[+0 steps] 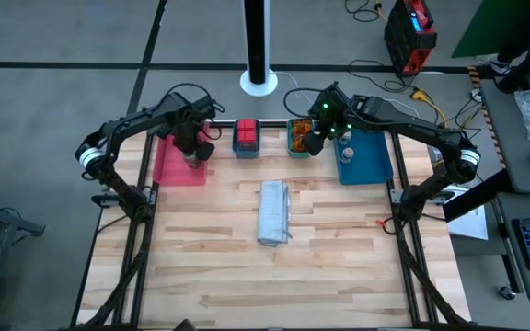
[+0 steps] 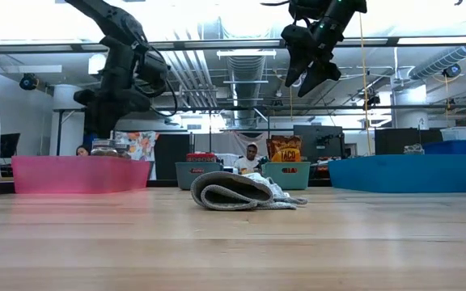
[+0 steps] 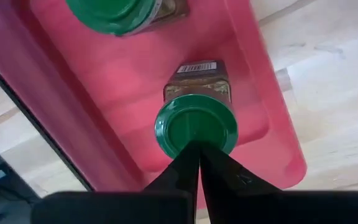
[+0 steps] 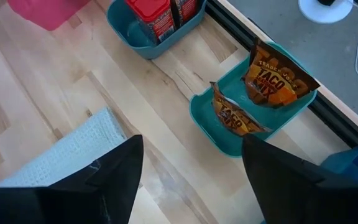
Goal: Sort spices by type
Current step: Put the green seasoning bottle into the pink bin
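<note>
My left gripper (image 3: 198,149) is shut and hangs over the pink tray (image 1: 168,167), fingertips right above a green-lidded jar (image 3: 196,123). That jar stands upright on the tray floor, and a second green-lidded jar (image 3: 114,9) stands beside it. My right gripper (image 4: 191,180) is open and empty. In the low view it is high above the table (image 2: 310,74). It hovers near the teal tray (image 4: 207,121) holding two orange-red taco packets (image 4: 278,78), one of which leans on the tray's rim (image 4: 232,118). Red boxes (image 1: 247,135) sit in another teal tray. Pale-lidded jars (image 1: 346,152) stand in the blue tray (image 1: 373,164). My left gripper points down with its shut fingertips at the edge of the jar's green lid (image 3: 197,138). The jar stands upright on the pink tray's floor. Whether the tips touch the lid, I cannot tell.
A long grey-white folded bundle (image 1: 274,213) lies at the table's middle, nearer than the trays. The trays stand in a row along the far edge. Bare wood covers the near half of the table. A person shows in the room behind (image 2: 252,159).
</note>
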Controlling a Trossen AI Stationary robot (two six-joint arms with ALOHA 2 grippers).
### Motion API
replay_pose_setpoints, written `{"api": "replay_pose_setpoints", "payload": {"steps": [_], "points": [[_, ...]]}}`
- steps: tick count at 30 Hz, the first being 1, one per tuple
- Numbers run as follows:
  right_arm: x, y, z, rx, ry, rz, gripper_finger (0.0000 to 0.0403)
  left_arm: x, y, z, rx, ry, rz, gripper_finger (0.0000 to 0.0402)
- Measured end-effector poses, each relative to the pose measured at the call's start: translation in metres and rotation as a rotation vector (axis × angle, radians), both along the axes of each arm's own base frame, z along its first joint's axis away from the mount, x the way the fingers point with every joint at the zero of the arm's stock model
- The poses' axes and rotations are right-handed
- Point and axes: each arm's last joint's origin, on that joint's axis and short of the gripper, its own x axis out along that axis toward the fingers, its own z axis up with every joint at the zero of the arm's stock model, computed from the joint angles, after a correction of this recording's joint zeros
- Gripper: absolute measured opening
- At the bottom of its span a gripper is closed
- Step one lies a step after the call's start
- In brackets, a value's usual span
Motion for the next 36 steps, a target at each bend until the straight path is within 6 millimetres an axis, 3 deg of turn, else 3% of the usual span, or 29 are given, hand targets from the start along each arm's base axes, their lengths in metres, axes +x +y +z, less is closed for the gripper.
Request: {"api": "replay_pose_setpoints", "payload": {"steps": [8,22,36], "points": [[0.0003,-0.0004,0.0003,-0.009,-0.001,-0.004,0.0261,-0.0008,-0.0006,0.0007,0.003,0.001,0.021,0.0000],[0.0014,-0.0011,0.0013,-0.017,-0.016,-0.005,0.0254,-0.0018,0.0020,0.0005,0.074,0.012,0.231,0.0000],[0.0014,-0.0011,0.0013,-0.008,-0.020,-0.019,0.0262,0.0003,-0.0053,0.0064,-0.049,-0.036,0.256,0.0000]]}}
